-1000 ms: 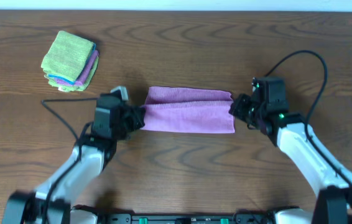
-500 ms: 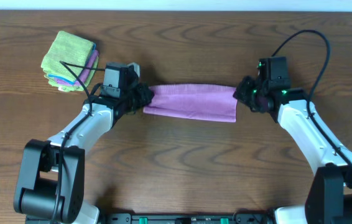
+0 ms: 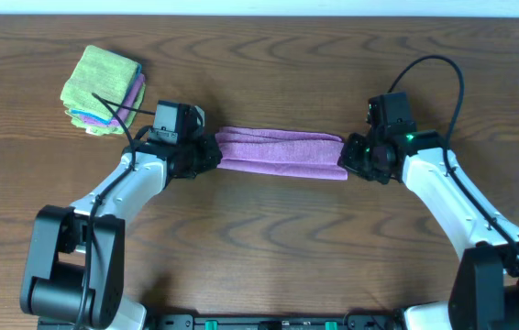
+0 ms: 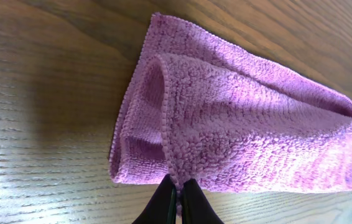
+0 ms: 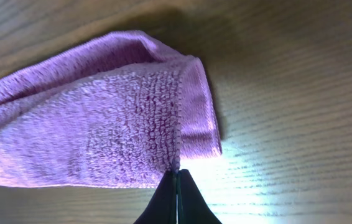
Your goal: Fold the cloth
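Closest to me, my left claw (image 4: pixel 177 188) is pressed together with its 2 dark tips pinching the stitched edge of the cloth (image 4: pixel 244 130). The upper layer of fuzzy pink-purple pile curls over from that pinch, and a lower layer bulges out toward 9 o'clock. My right claw (image 5: pixel 177 177) is pressed together in the same way and nips the hem at the other end of the cloth. There the top layer lies over a smoother flap that sticks out toward 3 o'clock.

From above, the cloth is a long narrow band of several layers, stretched across the middle of the wooden counter (image 3: pixel 269 247) from 9 o'clock to 3 o'clock. My 2 claws sit at its 2 ends, the left at 9 and the right at 3, and both arms reach in from 6 o'clock. I cannot tell whether the pinched ends are lifted off the wood or resting on it.

Farther out, at about 10 o'clock from the cloth and well apart from it, sits a stack of folded cloths (image 3: pixel 104 87). It is lime-green on top, with blue and pink-purple edges showing beneath. A thin black cable (image 3: pixel 117 107) from my left arm crosses the corner of the stack nearest me.
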